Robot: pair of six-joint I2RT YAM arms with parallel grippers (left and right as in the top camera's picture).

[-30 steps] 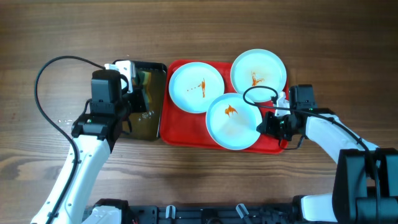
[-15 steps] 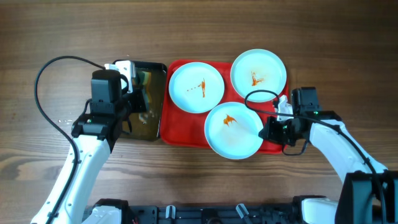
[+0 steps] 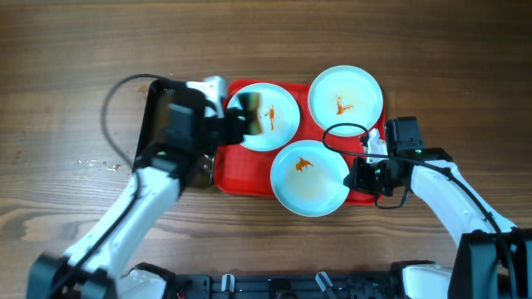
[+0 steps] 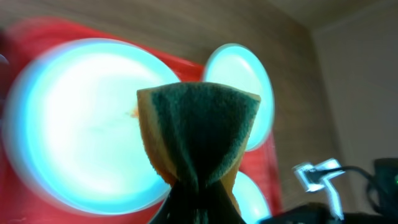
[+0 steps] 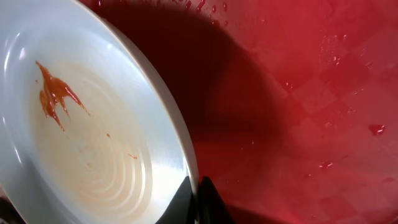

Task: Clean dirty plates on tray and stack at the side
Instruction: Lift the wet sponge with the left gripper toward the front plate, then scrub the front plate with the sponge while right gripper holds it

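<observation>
Overhead view: your right pincer (image 3: 356, 176) is pinching the rim of the plate (image 3: 309, 178) overhanging the near edge of the tray (image 3: 249, 174). Your left pincer (image 4: 198, 199) is squeezing a sponge (image 4: 199, 124). Scrubbing pressure could be prying that thin grip loose.

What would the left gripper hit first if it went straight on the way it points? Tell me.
Probably the upper-left plate: the left gripper, shut on a sponge, points at it. The sponge would touch first; the gap is unclear.
</observation>
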